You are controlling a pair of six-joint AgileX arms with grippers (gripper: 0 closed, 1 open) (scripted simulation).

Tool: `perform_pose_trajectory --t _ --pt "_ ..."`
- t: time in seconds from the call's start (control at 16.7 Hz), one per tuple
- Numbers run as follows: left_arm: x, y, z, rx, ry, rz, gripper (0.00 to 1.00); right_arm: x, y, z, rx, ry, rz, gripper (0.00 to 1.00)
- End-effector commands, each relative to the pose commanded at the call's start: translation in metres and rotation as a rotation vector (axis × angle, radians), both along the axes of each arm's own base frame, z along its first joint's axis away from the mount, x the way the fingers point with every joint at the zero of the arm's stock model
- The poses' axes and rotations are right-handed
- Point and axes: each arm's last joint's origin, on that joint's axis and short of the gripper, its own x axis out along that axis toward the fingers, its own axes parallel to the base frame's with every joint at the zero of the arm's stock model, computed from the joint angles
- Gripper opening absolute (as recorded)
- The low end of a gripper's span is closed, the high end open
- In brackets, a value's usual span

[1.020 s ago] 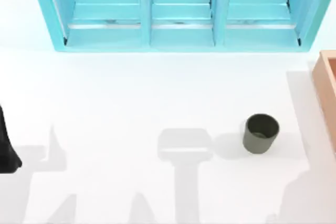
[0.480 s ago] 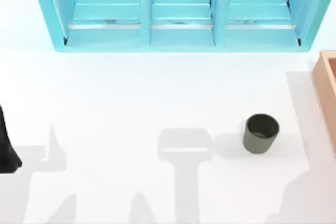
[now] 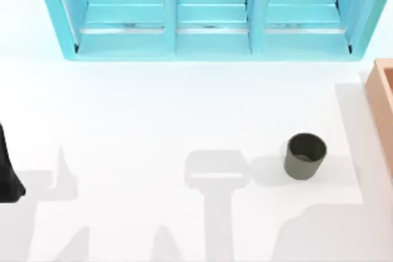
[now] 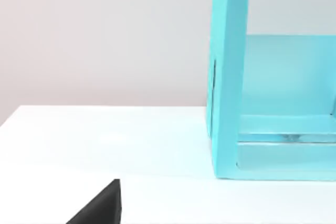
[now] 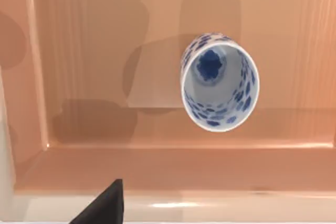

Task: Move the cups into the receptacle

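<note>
The white cup with the dense blue pattern (image 5: 219, 81) is inside the receptacle (image 5: 105, 35), a light orange-tan box, seen from above in the right wrist view. It is free, with my right gripper above it and one dark fingertip (image 5: 104, 207) at the near wall. The plain olive-grey cup (image 3: 305, 156) stands upright on the white table at the right of the top view. It is a little left of the receptacle's wall (image 3: 382, 99). My left arm (image 3: 7, 176) is parked at the table's left edge, and its dark fingertip (image 4: 102, 208) holds nothing.
A big turquoise shelf unit (image 3: 212, 13) spans the back of the table, and its end wall (image 4: 228, 77) stands ahead of the left wrist camera. Arm shadows lie across the front of the table, which is bare white in the middle.
The right arm's shadow at the front right of the table has spread leftward. The olive-grey cup and the left arm have not moved.
</note>
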Motion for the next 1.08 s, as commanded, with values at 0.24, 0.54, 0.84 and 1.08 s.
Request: perform_pose_trajectory --t 0.24,0.54,0.84,1.08 --pt "0.000 0.000 0.000 0.000 0.000 0.000 1.00 -0.004 0.003 0.031 -0.004 0.002 0.002 1.00" --pt "0.000 0.000 0.000 0.000 0.000 0.000 1.00 -0.004 0.004 0.032 -0.004 0.001 0.004 1.00" --pt "0.000 0.000 0.000 0.000 0.000 0.000 1.00 0.038 0.031 0.026 -0.001 0.019 0.009 1.00" --pt "0.000 0.000 0.000 0.000 0.000 0.000 1.00 0.090 0.110 0.006 0.007 0.045 0.019 1.00"
